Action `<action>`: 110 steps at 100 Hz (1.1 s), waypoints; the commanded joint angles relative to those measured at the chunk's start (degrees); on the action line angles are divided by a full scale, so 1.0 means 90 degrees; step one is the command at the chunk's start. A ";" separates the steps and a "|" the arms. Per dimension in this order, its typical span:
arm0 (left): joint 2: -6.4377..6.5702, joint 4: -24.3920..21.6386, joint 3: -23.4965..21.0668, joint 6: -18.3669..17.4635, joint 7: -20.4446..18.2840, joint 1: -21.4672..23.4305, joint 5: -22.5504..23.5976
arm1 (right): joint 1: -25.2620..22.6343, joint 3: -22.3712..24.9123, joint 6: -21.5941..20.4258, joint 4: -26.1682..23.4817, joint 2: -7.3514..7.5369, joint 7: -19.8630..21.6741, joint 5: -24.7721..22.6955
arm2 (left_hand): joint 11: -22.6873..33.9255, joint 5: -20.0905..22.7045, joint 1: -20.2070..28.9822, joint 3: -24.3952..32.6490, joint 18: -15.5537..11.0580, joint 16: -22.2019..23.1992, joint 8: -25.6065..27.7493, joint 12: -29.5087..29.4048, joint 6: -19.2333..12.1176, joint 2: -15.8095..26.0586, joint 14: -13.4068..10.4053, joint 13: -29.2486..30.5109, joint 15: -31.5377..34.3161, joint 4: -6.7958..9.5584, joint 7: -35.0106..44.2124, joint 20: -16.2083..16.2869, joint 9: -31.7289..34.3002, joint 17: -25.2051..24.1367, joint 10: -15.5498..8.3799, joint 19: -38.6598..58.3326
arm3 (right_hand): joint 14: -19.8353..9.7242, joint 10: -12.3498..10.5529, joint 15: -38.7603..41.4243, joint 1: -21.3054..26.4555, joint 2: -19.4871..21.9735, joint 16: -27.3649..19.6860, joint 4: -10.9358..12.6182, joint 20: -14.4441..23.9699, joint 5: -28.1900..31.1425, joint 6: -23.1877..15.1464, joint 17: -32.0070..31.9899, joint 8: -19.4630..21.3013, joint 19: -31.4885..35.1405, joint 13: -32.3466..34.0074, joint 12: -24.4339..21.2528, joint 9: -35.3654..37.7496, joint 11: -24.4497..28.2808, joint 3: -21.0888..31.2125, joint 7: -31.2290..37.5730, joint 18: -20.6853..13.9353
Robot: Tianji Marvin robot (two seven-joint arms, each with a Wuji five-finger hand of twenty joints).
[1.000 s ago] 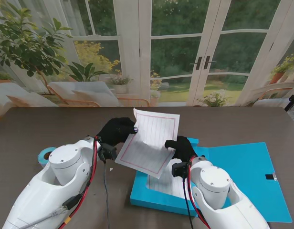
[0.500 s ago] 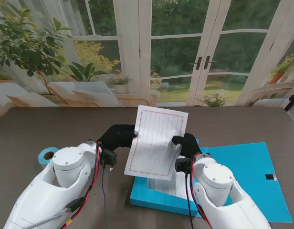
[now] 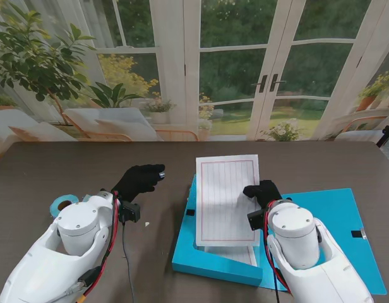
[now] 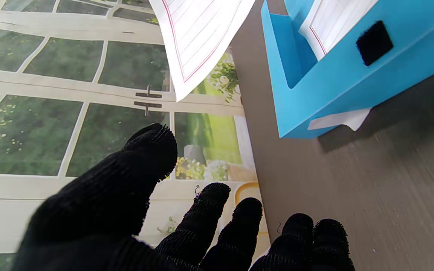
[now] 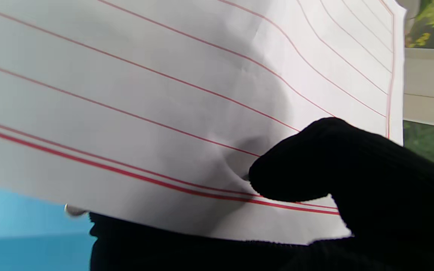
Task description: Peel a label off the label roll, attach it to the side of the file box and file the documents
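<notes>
A white sheet with red ruled lines point(image 3: 227, 199) hangs over the open blue file box point(image 3: 213, 260), pinched at its right edge by my right hand point(image 3: 263, 191). In the right wrist view the thumb presses the sheet point(image 5: 187, 113) from in front, with the other fingers behind it. More ruled sheets point(image 3: 235, 252) lie inside the box. My left hand point(image 3: 139, 180) hovers left of the box, fingers apart and holding nothing. The left wrist view shows the box's side point(image 4: 337, 82) with a black velcro patch and a white label point(image 4: 339, 119) at its base edge. The blue label roll point(image 3: 60, 205) lies at the far left.
The box's blue lid point(image 3: 330, 230) lies flat to the right, with a small black patch point(image 3: 357, 234) near its right edge. A small white scrap point(image 3: 146, 225) rests on the dark table point(image 3: 68, 167) between my left arm and the box.
My left hand has let go of the sheet and drawn back to the left. My right hand has carried the sheet to the right, over the box.
</notes>
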 commanded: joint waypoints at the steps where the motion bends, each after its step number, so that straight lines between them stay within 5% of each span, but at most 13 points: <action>1: 0.0059 -0.0048 -0.0053 -0.0065 -0.0144 0.0091 0.0047 | 0.0075 0.0025 0.0135 0.0042 0.0040 0.0160 0.0022 | 0.0002 0.0195 -0.0072 -0.0186 -0.0262 0.0022 0.0055 -0.0020 -0.0226 0.0101 -0.0142 0.0071 -0.0048 0.0067 0.0089 0.0139 0.0135 -0.0060 -0.0166 -0.0142 | 0.0177 0.0063 0.0148 0.0104 0.0136 0.0047 0.0277 -0.0114 0.0098 -0.0142 -0.0675 0.0094 0.0342 0.0060 0.0081 -0.0023 0.0170 0.0289 0.0127 0.0020; 30: 0.0133 -0.0194 -0.0171 -0.0338 -0.0203 0.0331 0.0334 | 0.0502 -0.0325 0.1111 0.0650 0.0124 0.0506 -0.1037 | 0.0012 0.0377 0.0037 -0.0187 -0.0235 0.0055 0.0122 -0.0012 -0.0196 0.0201 -0.0117 0.0141 -0.0045 0.0093 0.0197 0.0255 0.0250 -0.0030 -0.0130 -0.0185 | 0.0084 -0.0015 0.0147 0.0087 0.0136 -0.0005 0.0256 -0.0189 0.0055 -0.0262 -0.0671 0.0081 0.0356 0.0077 0.0026 -0.0041 0.0214 0.0253 0.0195 -0.0004; 84: 0.0185 -0.0280 -0.0332 -0.0500 -0.0258 0.0518 0.0545 | 0.1187 -0.0999 0.2323 0.1694 -0.0046 0.0546 -0.1534 | 0.0010 0.0362 0.0025 -0.0304 -0.0256 0.0065 0.0137 -0.0008 -0.0210 0.0310 -0.0116 0.0156 -0.0054 0.0105 0.0178 0.0342 0.0267 -0.0027 -0.0117 -0.0266 | -0.0006 -0.0072 0.0105 -0.0104 0.0452 -0.0109 0.0137 -0.0373 -0.0191 -0.0448 -0.0768 -0.0010 0.0432 -0.0053 -0.0104 -0.0247 0.0276 0.0141 0.0365 -0.0099; 87: 0.0184 -0.0287 -0.0332 -0.0499 -0.0251 0.0523 0.0539 | 0.1183 -0.0952 0.2355 0.1720 -0.0130 0.0663 -0.1728 | 0.0007 0.0352 0.0029 -0.0310 -0.0253 0.0065 0.0137 -0.0010 -0.0203 0.0316 -0.0120 0.0151 -0.0056 0.0105 0.0174 0.0345 0.0257 -0.0027 -0.0110 -0.0268 | -0.0018 -0.0072 0.0080 -0.0186 0.0602 -0.0126 0.0076 -0.0404 -0.0263 -0.0459 -0.0813 0.0023 0.0426 -0.0092 -0.0109 -0.0285 0.0288 0.0123 0.0381 -0.0137; 102: 0.0176 -0.0370 -0.0335 -0.0454 -0.0222 0.0566 0.0492 | 0.1037 -0.0231 0.2367 0.1786 -0.0920 0.2664 -0.4285 | 0.0005 0.0349 0.0018 -0.0349 -0.0266 0.0064 0.0138 -0.0010 -0.0214 0.0360 -0.0124 0.0137 -0.0060 0.0106 0.0171 0.0358 0.0242 -0.0044 -0.0098 -0.0284 | -0.0190 -0.0121 -0.0003 -0.0551 0.0897 -0.0157 -0.0330 -0.0504 -0.0781 -0.0506 -0.1120 0.0014 0.0376 -0.0526 -0.0073 -0.0830 0.0349 -0.0130 0.0207 -0.0367; 110: 0.0174 -0.0379 -0.0339 -0.0450 -0.0223 0.0575 0.0466 | 0.1031 -0.0046 0.2368 0.1794 -0.1145 0.3359 -0.5101 | 0.0005 0.0356 0.0026 -0.0362 -0.0274 0.0064 0.0140 -0.0011 -0.0210 0.0369 -0.0123 0.0131 -0.0060 0.0109 0.0174 0.0364 0.0235 -0.0050 -0.0082 -0.0289 | -0.0289 -0.0091 0.0033 -0.0915 0.0665 -0.0143 -0.0967 -0.0538 -0.1638 -0.0194 -0.1435 -0.0162 0.0292 -0.1001 -0.0051 -0.1553 0.0552 -0.0663 0.0186 -0.0452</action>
